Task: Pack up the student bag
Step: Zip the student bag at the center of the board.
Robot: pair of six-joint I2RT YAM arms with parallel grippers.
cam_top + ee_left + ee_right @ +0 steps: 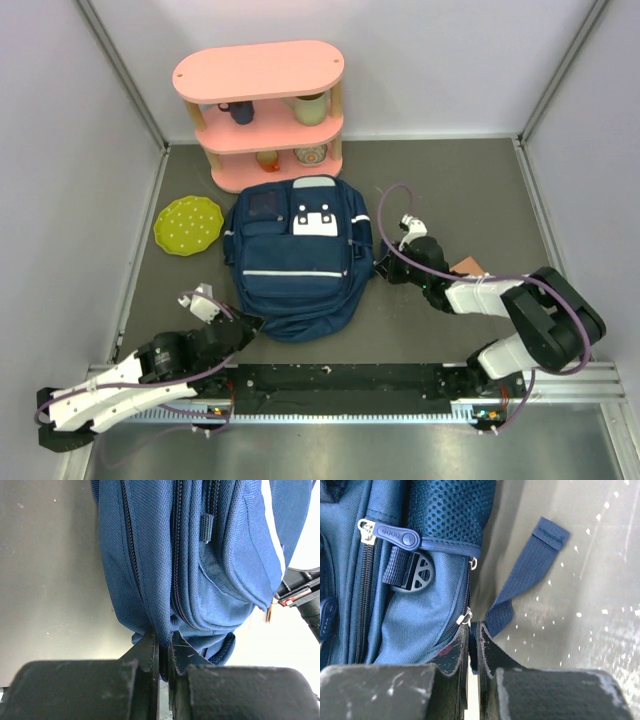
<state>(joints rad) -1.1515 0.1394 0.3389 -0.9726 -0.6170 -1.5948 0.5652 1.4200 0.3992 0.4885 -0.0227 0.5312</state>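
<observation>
Black fingers of the left gripper (162, 647) fill the bottom of the left wrist view, pressed nearly together and pinching a fold of navy fabric at the bag's (200, 580) lower edge. Above them the bag's side rises with two zip lines and a small dark pull tab (206, 527); part of its white stripe (273, 540) shows at the right.

The right gripper (473, 632) is likewise closed, its fingers nipping the lower end of a loose strap (520, 575), just beside a small metal zip slider at the bag's seam. The strap's free end lies on the grey table (600, 555). On the bag next to it sit a dark blue zip pull (390, 532), a buckle (415, 575) and a mesh pocket (450, 510).

From above, the bag (295, 265) lies flat in the middle of the table (440, 180), front up, its top toward a pink shelf (260, 70) at the back wall. The left gripper (245, 325) meets the bag's near left corner, while the right gripper (385, 268) is at its right side. A green plate (188, 224) lies just left of the bag, apart from it. Cups stand on the shelf's tiers. A small brown thing (468, 265) shows beside the right arm; what it is cannot be told.
</observation>
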